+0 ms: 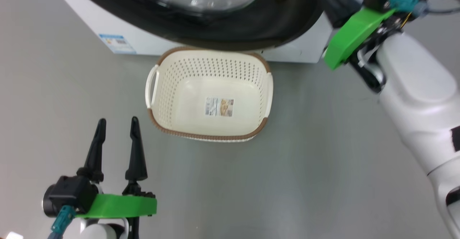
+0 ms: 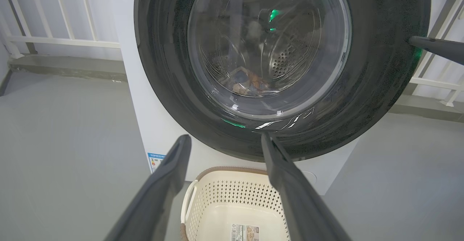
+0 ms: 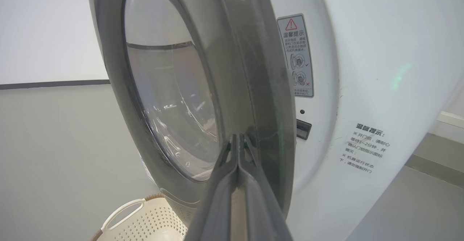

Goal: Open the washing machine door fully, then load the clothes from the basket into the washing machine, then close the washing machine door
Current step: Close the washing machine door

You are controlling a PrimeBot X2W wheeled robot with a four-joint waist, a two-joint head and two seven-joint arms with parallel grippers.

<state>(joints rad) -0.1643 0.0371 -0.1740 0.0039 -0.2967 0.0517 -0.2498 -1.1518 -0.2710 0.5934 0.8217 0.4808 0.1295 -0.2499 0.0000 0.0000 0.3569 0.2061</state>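
The basket [image 1: 212,136] stands on the floor right in front of the washing machine [image 1: 143,41], with just a label sticker on its floor. The washing machine door [image 3: 246,70] stands slightly ajar, a narrow gap showing at its latch side. My right gripper [image 3: 238,136] is shut, its tips against the door's black rim; it reaches in from the right [image 1: 332,0]. Through the door glass the clothes [image 2: 250,81] lie low in the drum. My left gripper [image 1: 118,120] is held open well above the floor, left of the basket, holding nothing.
A white railing [image 2: 61,40] runs behind the machine on the left. A blue sticker [image 1: 116,43] marks the machine's lower front. Grey floor spreads around the basket [image 2: 224,170].
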